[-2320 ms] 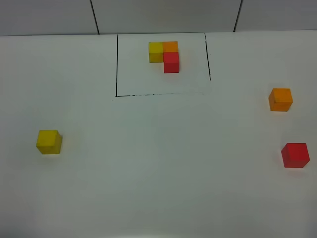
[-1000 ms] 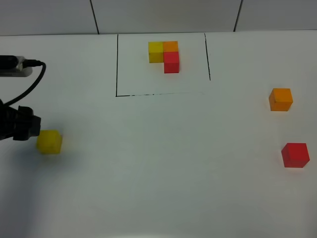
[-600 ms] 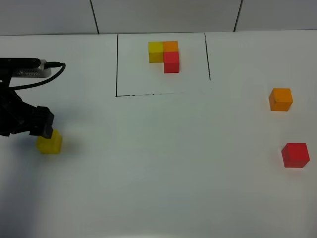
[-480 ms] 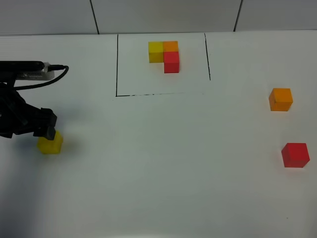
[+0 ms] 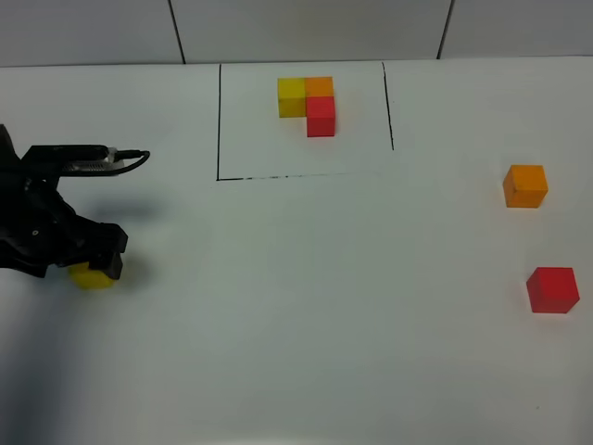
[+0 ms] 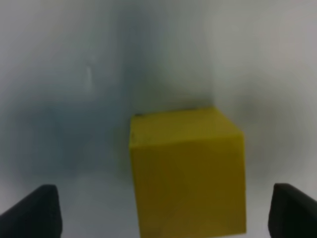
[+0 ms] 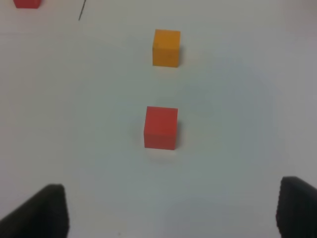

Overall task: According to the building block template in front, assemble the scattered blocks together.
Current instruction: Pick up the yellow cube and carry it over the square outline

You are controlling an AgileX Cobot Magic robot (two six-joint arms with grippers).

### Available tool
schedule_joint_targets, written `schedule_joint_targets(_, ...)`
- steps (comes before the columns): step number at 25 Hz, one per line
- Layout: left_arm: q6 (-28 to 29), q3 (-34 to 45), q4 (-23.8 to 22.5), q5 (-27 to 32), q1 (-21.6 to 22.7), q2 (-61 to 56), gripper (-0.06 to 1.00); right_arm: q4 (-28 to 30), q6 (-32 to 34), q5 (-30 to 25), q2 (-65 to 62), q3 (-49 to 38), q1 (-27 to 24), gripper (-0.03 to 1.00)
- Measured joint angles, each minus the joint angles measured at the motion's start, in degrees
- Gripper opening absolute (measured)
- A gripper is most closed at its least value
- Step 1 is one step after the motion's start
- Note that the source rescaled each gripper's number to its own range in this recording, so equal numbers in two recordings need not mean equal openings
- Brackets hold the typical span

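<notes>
The building block template (image 5: 308, 104), a small yellow, orange and red L, lies at the back inside a black-lined box. The loose yellow cube (image 5: 92, 277) sits at the left, mostly covered by my left gripper (image 5: 85, 258). In the left wrist view the yellow cube (image 6: 188, 171) stands between the open fingertips (image 6: 29, 210), which do not touch it. The loose orange cube (image 5: 525, 185) and red cube (image 5: 552, 289) sit at the right. My right gripper (image 7: 168, 208) is open and empty, short of the red cube (image 7: 161, 127), with the orange cube (image 7: 167, 47) beyond.
A black outline (image 5: 219, 120) on the white table frames the template. A black cable (image 5: 93, 159) runs along the left arm. Grey wall panels stand behind the table's far edge.
My left arm has come in from the left edge and moved right and down over the yellow cube. The cubes and the template have not moved.
</notes>
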State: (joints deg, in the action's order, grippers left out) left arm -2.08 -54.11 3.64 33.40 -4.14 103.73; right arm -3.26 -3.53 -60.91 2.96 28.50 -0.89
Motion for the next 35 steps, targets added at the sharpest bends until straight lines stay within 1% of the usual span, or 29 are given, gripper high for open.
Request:
schedule_joint_targets(2,0.9,0.0,-0.1,-0.5,0.0,1.2,0.97,0.0,0.0,0.0,0.0,0.0,0.0,0.80)
schedule_joint_targets(4,1.0,0.0,-0.1,-0.7,0.0,2.2,0.92,0.0,0.0,0.0,0.0,0.0,0.0,0.80)
schedule_joint_targets(7,1.1,0.0,-0.1,-1.1,0.0,3.0,0.76,0.0,0.5,0.0,0.0,0.0,0.0,0.80)
schedule_joint_targets(9,1.2,0.0,-0.1,-1.4,0.0,3.2,0.60,0.0,0.6,0.0,0.0,0.0,0.0,0.80)
schedule_joint_targets(11,1.2,0.0,-0.1,-1.6,0.0,3.2,0.39,0.0,0.7,0.0,0.0,0.0,0.0,0.80)
schedule_joint_targets(12,1.2,0.0,-0.1,-1.6,0.0,3.2,0.24,0.0,0.7,0.0,0.0,0.0,0.0,0.80)
schedule_joint_targets(13,1.2,0.0,-0.1,-1.6,0.0,3.2,0.07,0.0,0.7,0.0,0.0,0.0,0.0,0.80)
schedule_joint_targets(14,1.2,0.0,-0.1,-1.5,0.0,3.2,0.00,0.0,0.7,0.0,0.0,0.0,0.0,0.80)
schedule_joint_targets(17,1.2,-0.3,-0.2,-1.1,0.0,3.2,0.00,0.0,0.7,0.0,0.0,0.0,0.0,0.80)
schedule_joint_targets(19,-0.3,-1.5,-0.4,0.3,0.0,3.2,0.00,0.0,0.7,0.0,0.0,0.0,0.0,0.80)
schedule_joint_targets(21,-4.1,-4.0,-0.4,2.4,-0.5,2.9,0.00,0.0,0.8,0.0,0.0,0.0,0.0,0.80)
schedule_joint_targets(23,-10.5,-7.2,-0.5,5.6,-1.9,2.7,0.00,0.0,0.8,0.0,0.0,0.0,0.0,0.80)
schedule_joint_targets(26,-19.0,-12.6,-0.5,9.0,-6.2,3.1,0.00,0.0,0.8,0.0,0.0,0.0,0.0,0.80)
schedule_joint_targets(29,-23.7,-20.0,-1.3,12.4,-11.9,5.8,0.00,0.0,0.9,0.0,0.0,0.0,0.0,0.80)
schedule_joint_targets(32,-25.5,-29.6,-5.2,17.9,-18.0,11.3,0.00,0.0,0.9,0.0,0.0,0.0,0.0,0.80)
schedule_joint_targets(35,-27.9,-39.6,-9.8,24.7,-22.7,17.1,0.00,0.0,0.9,0.0,0.0,0.0,0.0,0.80)
